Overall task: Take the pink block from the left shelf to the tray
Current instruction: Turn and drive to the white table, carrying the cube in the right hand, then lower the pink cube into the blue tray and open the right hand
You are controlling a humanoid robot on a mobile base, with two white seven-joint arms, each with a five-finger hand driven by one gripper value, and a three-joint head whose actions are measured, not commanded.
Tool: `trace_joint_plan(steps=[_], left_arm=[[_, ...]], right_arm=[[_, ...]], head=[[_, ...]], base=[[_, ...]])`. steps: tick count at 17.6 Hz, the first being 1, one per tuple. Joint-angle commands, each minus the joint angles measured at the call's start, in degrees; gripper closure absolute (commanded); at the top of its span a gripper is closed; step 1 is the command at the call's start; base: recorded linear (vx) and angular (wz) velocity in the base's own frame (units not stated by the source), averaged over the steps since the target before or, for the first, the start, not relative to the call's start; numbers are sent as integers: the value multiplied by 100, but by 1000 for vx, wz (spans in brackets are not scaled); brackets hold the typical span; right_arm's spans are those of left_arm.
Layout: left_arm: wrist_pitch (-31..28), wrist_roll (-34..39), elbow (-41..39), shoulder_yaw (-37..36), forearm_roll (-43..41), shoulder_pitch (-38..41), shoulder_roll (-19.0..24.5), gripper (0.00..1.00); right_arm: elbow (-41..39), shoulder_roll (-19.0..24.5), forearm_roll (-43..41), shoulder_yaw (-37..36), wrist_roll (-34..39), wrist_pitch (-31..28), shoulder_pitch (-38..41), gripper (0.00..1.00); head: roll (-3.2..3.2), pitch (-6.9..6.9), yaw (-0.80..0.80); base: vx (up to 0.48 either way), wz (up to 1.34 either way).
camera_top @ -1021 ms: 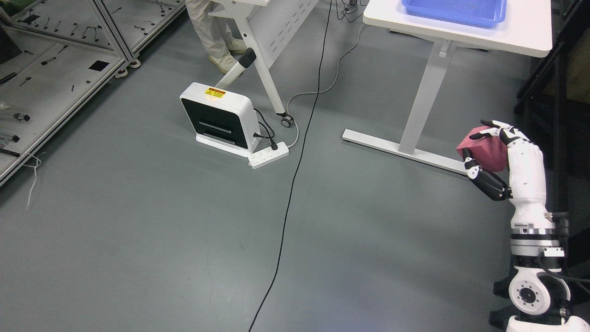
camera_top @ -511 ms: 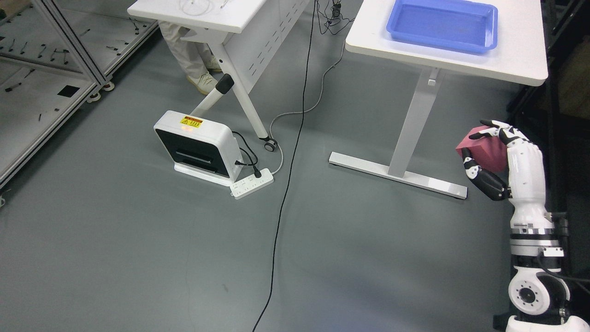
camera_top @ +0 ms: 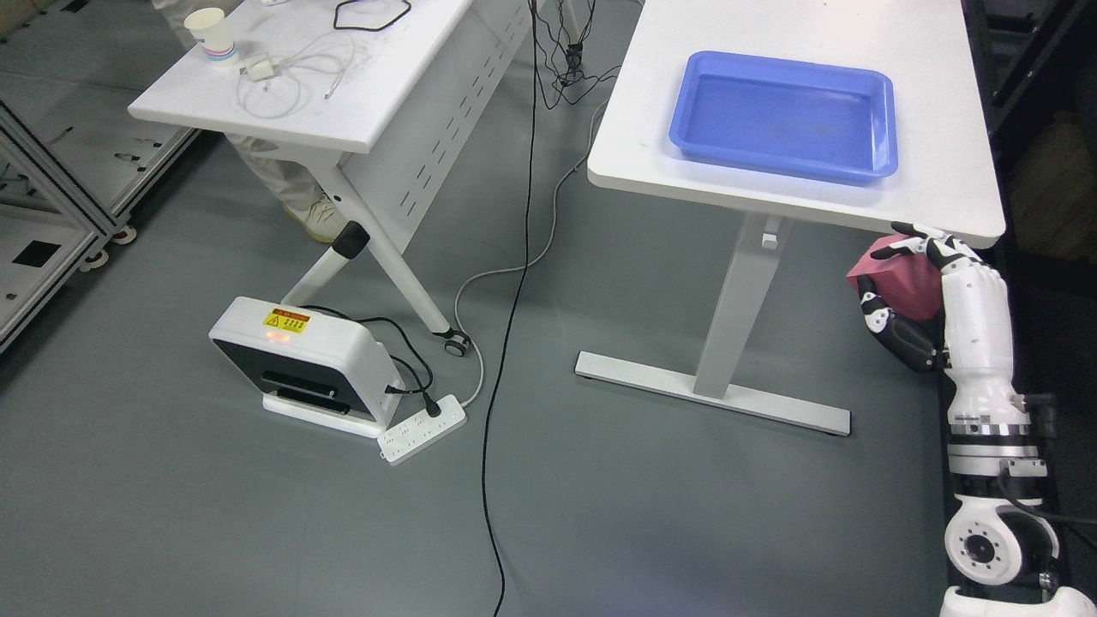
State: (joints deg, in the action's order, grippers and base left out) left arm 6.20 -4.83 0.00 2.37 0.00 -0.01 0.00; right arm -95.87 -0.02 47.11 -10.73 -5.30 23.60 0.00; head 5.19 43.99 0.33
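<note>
My right hand [camera_top: 902, 278] rises from the lower right, its fingers shut on the pink block [camera_top: 900, 278]. Hand and block hang just below the near right corner of the white table [camera_top: 634, 154]. On that table lies the blue tray [camera_top: 784, 116], with nothing inside it. No left arm shows in this view.
A second white table [camera_top: 343, 94] at upper left carries a paper cup [camera_top: 212, 36] and cables. On the grey floor sit a white box device [camera_top: 300, 360], a power strip [camera_top: 422, 428] and a long black cable [camera_top: 497, 386]. A person's legs [camera_top: 283, 184] stand behind the left table. Shelf frames [camera_top: 51, 214] line the far left.
The camera has moved: the whole scene has slid down and left, bringing the tray table closer and further into view. My right hand keeps the same hold on the pink block.
</note>
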Motion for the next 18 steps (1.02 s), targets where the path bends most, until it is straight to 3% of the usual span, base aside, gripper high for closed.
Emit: trace_joint_plan(steps=[1,18], left_arm=[[4,-1,-100,0,-9,-131,100,0],[4,-1,-100,0,-9,-140,100,0]], right_arm=[[-2,-98,0,10,3,4,70,96],[-2,-98,-62,89,20,4,79,96]], head=[[0,0,0],[0,0,0]], base=[[359,-77],[366,-9]])
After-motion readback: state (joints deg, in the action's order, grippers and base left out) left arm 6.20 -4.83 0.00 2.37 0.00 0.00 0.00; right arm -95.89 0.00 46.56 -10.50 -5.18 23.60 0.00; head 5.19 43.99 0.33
